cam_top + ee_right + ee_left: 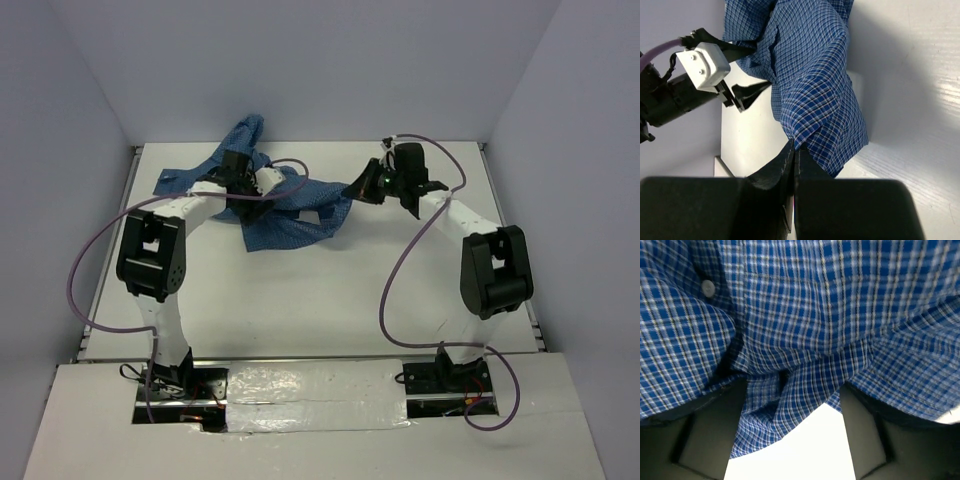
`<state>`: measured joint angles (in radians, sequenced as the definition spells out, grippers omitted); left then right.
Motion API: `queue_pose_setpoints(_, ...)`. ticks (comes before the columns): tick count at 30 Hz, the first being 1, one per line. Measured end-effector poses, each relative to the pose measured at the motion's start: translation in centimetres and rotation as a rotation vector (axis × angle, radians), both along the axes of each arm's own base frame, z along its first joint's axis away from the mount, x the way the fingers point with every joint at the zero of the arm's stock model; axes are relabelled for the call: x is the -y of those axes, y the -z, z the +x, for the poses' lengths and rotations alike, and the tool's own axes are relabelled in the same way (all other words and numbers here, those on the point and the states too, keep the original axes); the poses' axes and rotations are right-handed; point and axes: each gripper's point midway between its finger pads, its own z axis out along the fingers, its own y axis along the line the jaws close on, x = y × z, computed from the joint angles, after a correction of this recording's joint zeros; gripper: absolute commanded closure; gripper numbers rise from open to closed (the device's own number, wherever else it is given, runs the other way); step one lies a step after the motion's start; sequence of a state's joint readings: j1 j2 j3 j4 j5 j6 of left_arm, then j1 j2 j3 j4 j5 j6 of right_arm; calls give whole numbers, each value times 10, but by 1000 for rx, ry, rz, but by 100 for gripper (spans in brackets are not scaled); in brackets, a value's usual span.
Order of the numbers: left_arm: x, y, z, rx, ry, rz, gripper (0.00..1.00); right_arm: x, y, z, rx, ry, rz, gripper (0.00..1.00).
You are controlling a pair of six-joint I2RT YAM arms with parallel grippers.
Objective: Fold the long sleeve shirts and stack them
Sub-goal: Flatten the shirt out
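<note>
Shirt (300, 215) lay bunched somewhat left of centre, long axis left-right. Left gripper (792, 407) was open, cloth sagging between its fingers. Right gripper (794, 150) was closed, apparently pinching the shirt's right edge. Left arm was nearer the bulk.

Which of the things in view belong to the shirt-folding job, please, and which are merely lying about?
Job: blue finely checked cotton button-up shirt; left gripper, open over it; right gripper, shut on its edge.
Merely there: purple cables; white table.
</note>
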<state>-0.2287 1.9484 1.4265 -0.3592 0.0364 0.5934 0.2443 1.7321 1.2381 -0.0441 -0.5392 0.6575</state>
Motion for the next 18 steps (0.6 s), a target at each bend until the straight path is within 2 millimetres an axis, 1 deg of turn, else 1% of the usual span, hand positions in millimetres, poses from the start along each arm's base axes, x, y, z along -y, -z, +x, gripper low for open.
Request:
queue_pose_setpoints(1, 0, 0, 2, 17, 4, 5, 23, 1, 1, -2, -4, 0, -2, 100)
queue_pose_setpoints(2, -1, 2, 3, 27, 2, 13, 32, 1, 3, -4, -7, 0, -3, 100)
queue_pose_setpoints(3, -3, 5, 3, 33, -2, 25, 50, 1, 3, -4, -7, 0, -4, 100)
queue_pose_setpoints(5, -9, 16, -3, 22, -2, 58, 69, 2, 3, -4, -1, -3, -8, 100)
queue_pose_setpoints(6, -12, 19, -6, 16, -4, 67, 99, 2, 3, -5, 2, -5, -13, 100)
queue_pose_setpoints(7, -16, 25, -10, 3, -10, 77, 100, 3, 3, -5, 5, -7, -20, 100)
queue_pose_setpoints(9, -26, 27, -10, 2, -16, 101, 100, 5, 1, -7, 16, -12, -38, 100)
queue_pose_setpoints(11, -36, 20, -7, 14, -38, 99, 100, 8, -4, -9, 35, -15, -66, 100)
queue_pose_setpoints(12, -43, 13, -5, 25, -51, 95, 100, 10, -9, -11, 51, -19, -81, 100)
queue_pose_setpoints(13, -51, 2, -3, 35, -63, 84, 100, 12, -16, -14, 69, -26, -94, 100)
queue_pose_setpoints(14, -57, -13, 0, 43, -67, 65, 100, 14, -26, -16, 100, -35, -107, 100)
queue_pose_setpoints(15, -66, -37, 6, 73, -66, 42, 100, 15, -31, -19, 116, -41, -114, 100)
queue_pose_setpoints(17, -82, -93, 19, 153, -61, 14, 100, 19, -62, -32, 208, -70, -136, 100)
queue_pose_setpoints(18, -88, -124, 24, 204, -45, 9, 100, 19, -74, -38, 244, -84, -140, 100)
